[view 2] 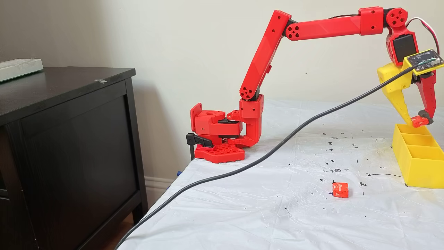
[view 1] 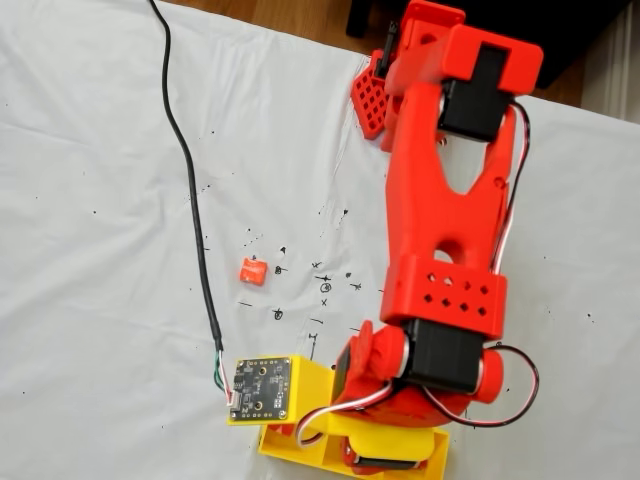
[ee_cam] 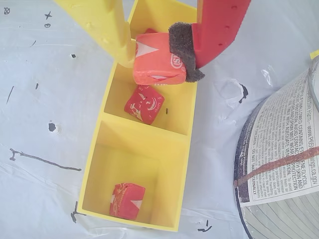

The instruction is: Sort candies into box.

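Wrist view, near to far: long yellow plastic three-compartment tray [ee_cam: 92, 172] holds one red wrapped candy [ee_cam: 127, 200] in the near cell and another [ee_cam: 144, 103] in the middle. Gripper [ee_cam: 160, 57] is clamped on an orange-red candy [ee_cam: 158, 59] above the middle/far divider, inside the walls. Stray candy [view 2: 340, 190] lies on open white sheet [view 2: 242, 208], well apart from the tray.

Plain cream wall [view 2: 180, 41] behind, white baseboard [view 2: 158, 185] at foot. Dark, near-black wooden cabinet [view 2: 69, 152] at left of a fixed view, pale flat object [view 2: 19, 68] on its top's far left corner. Table under wrinkled white plastic sheet [view 2: 263, 208], ink-marked. Brown wood floor [view 1: 290, 22] past sheet's far edge. Soft, even light.
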